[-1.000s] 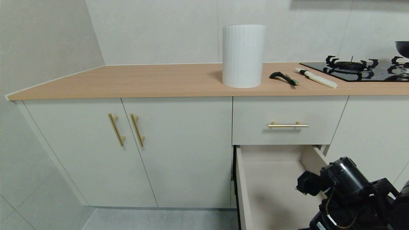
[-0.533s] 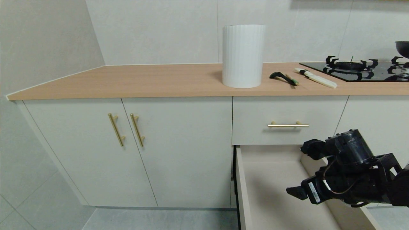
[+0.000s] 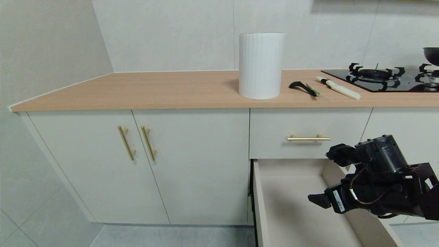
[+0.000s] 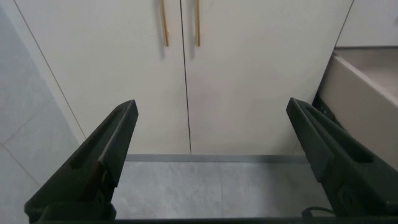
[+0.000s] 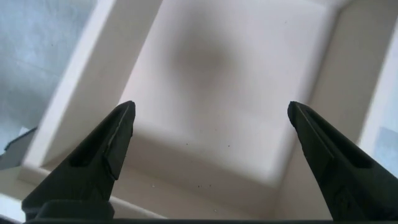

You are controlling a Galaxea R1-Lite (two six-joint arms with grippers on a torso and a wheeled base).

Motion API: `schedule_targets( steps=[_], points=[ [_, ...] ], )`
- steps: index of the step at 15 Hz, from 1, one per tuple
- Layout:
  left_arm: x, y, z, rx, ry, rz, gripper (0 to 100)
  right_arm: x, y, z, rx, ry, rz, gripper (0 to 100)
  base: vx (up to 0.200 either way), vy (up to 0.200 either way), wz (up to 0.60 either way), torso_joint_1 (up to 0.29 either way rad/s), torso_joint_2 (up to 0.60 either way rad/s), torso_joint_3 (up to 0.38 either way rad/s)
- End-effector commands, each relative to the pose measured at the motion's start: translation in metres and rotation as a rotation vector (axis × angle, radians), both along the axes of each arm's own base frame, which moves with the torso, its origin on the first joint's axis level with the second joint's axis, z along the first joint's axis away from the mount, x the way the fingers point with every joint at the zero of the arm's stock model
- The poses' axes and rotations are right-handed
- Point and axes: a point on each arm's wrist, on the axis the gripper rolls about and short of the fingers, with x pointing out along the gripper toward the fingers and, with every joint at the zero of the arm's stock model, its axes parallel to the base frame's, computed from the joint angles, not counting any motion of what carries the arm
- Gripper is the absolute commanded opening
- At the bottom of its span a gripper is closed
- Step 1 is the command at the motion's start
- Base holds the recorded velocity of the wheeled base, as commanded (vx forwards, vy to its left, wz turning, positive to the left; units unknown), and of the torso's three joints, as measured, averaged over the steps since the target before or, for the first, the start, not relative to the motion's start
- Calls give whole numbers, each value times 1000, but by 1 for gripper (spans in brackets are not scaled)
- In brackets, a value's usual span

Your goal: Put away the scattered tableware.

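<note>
On the wooden counter [image 3: 154, 90] lie a black spoon with a green-tipped handle [image 3: 303, 86] and a white knife [image 3: 338, 88], both just right of a tall white ribbed container [image 3: 261, 65]. Below them the lower drawer [image 3: 258, 206] stands pulled out with nothing inside. My right gripper [image 3: 321, 176] hangs open over the drawer's right side, well below the counter; its wrist view looks down into the drawer [image 5: 236, 93] between the open right gripper [image 5: 211, 162]. My left gripper [image 4: 211, 165] is open and low, facing the cabinet doors [image 4: 186, 62] near the floor.
A black gas hob [image 3: 377, 76] sits on the counter at the far right, with a dark pan [image 3: 432, 55] at the edge. The upper drawer [image 3: 308, 139] above the open one is closed. Two closed cabinet doors [image 3: 137, 164] are to the left. Tiled walls back the counter.
My right arm has risen from the lower right corner and turned, with its open fingers now over the drawer. The head camera has tilted slightly, shifting the whole picture down.
</note>
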Motion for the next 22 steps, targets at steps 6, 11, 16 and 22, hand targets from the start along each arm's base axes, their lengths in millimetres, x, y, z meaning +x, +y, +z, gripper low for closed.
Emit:
schedule_targets(
  steps=[6,11,16,22],
  points=[
    [0,0,0,0,0,0,100,0,0,-1,-2,3,0,100,0,0,0,129,-439,-296],
    [0,0,0,0,0,0,100,0,0,-1,-3,6,0,100,0,0,0,176,-465,-285],
    [0,0,0,-1,0,0,100,1,0,-3,-4,11,1,100,0,0,0,205,-483,-283],
    [0,0,0,-1,0,0,100,9,4,-8,-33,-1,-30,100,0,0,0,61,-132,-76]
  ],
)
